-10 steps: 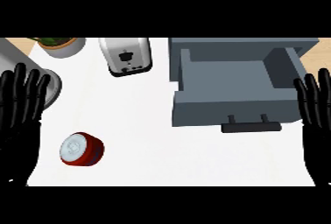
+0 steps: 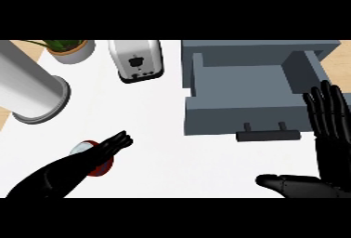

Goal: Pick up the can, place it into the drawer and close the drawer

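A red can (image 2: 89, 158) with a silver top stands on the white counter at the lower left, mostly hidden by my left hand (image 2: 103, 151), which lies over it with fingers stretched out straight, pointing up and right. The grey drawer (image 2: 205, 116) is pulled open at the upper right, its inside bare, with a dark handle (image 2: 267, 135) on its front. My right hand (image 2: 329, 135) rests open at the right edge beside the drawer front, fingers up, thumb spread along the bottom.
A silver toaster (image 2: 137, 60) stands at the top centre. A large white cylinder (image 2: 31, 93) on a grey base stands at the left, with a potted plant (image 2: 68, 49) behind it. White counter (image 2: 171, 172) lies between can and drawer.
My left hand has swung from resting upright at the left edge to lying across the can. The view has shifted, so the drawer and toaster sit further right and lower.
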`<move>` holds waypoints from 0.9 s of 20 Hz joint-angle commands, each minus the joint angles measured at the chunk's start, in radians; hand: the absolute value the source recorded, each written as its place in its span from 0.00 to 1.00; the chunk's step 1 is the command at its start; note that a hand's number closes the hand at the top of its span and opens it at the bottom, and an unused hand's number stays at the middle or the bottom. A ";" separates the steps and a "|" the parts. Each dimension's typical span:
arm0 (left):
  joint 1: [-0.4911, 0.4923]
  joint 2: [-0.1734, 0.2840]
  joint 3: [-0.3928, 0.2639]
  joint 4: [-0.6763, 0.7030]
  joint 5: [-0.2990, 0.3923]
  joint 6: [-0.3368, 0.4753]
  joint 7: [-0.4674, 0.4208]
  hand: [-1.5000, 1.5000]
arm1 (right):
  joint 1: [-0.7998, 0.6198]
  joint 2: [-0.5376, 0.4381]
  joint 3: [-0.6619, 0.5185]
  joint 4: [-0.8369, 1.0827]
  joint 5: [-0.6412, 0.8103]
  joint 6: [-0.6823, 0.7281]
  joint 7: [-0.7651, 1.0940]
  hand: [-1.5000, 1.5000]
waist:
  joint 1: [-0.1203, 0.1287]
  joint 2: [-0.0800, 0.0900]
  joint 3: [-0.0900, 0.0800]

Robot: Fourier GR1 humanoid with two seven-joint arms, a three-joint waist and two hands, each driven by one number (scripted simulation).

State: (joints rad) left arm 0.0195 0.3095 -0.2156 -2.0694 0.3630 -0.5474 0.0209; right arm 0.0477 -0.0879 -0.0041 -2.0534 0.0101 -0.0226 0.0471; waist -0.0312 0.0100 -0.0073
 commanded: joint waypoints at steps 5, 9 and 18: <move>0.107 0.386 0.219 0.128 0.347 -0.457 -0.085 0.00 | 0.073 -0.012 -0.042 0.002 -0.022 -0.008 0.105 0.00 | 0.032 -0.009 0.006; 0.094 0.508 0.314 0.197 0.486 -0.540 -0.083 0.00 | 0.136 0.003 -0.016 -0.071 0.000 -0.012 0.121 0.00 | 0.030 -0.011 0.008; 0.041 0.436 0.297 0.360 0.461 -0.597 -0.008 0.00 | 0.136 0.010 -0.031 -0.085 -0.004 0.011 0.125 0.00 | 0.031 -0.010 0.007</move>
State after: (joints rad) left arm 0.0595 0.7589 0.0685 -1.7484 0.8237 -1.0465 0.0036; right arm 0.1990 -0.1027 -0.0671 -2.1093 -0.0327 0.0125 0.1390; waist -0.0045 0.0000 0.0001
